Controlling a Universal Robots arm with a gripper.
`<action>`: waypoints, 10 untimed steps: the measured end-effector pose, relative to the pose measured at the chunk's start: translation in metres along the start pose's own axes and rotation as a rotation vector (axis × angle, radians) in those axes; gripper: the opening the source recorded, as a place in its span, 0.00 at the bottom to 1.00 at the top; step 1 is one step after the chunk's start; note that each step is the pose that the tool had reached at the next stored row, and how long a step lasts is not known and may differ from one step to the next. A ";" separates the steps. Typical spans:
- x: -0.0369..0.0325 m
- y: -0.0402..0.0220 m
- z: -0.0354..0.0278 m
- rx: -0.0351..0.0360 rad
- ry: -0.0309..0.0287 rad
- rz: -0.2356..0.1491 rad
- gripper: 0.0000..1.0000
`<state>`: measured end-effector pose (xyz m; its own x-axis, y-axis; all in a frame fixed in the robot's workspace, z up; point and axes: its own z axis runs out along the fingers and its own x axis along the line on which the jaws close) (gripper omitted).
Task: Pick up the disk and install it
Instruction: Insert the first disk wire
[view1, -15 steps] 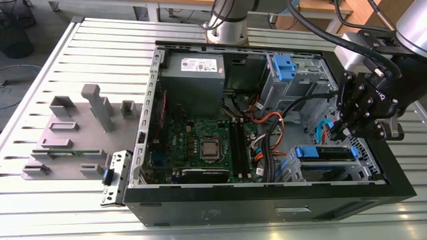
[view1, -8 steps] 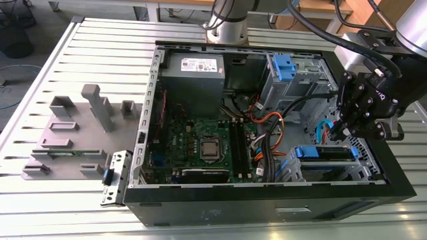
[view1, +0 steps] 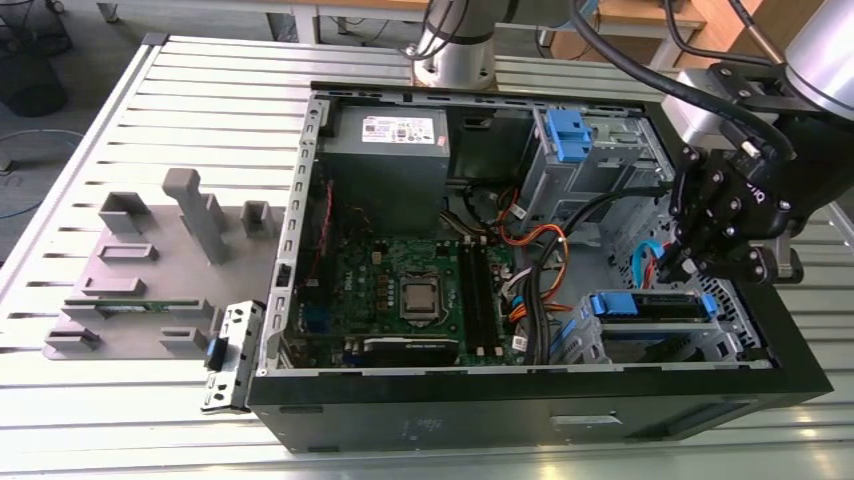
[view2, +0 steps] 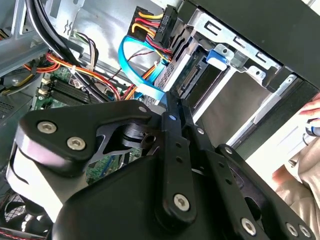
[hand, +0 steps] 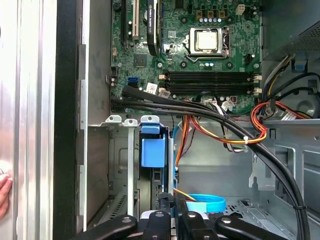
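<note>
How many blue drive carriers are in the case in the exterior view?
2. The upper carrier sits beside the power supply; the lower carrier sits in the bay by the end effector. The arm may hide others.

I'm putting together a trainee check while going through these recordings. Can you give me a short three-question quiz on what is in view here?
1. True or false: the computer case lies with its side open, so the motherboard shows.
2. In the exterior view, the gripper hangs over which part?
A) the power supply
B) the corner bay holding the disk
C) the grey blocks on the table
3. Fill in: the disk's plastic frame is coloured ___.
Key: 1 true; 2 B; 3 blue.
</note>
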<state>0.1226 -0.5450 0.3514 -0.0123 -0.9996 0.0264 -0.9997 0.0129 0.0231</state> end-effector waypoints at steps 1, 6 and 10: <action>0.0002 0.0003 0.0004 0.0034 0.0000 -0.002 0.16; 0.0014 0.0022 0.0014 0.0179 0.0001 -0.014 0.16; 0.0050 0.0043 0.0026 0.0227 0.0001 -0.018 0.16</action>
<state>0.1182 -0.5500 0.3490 0.0061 -0.9996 0.0262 -1.0000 -0.0061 0.0009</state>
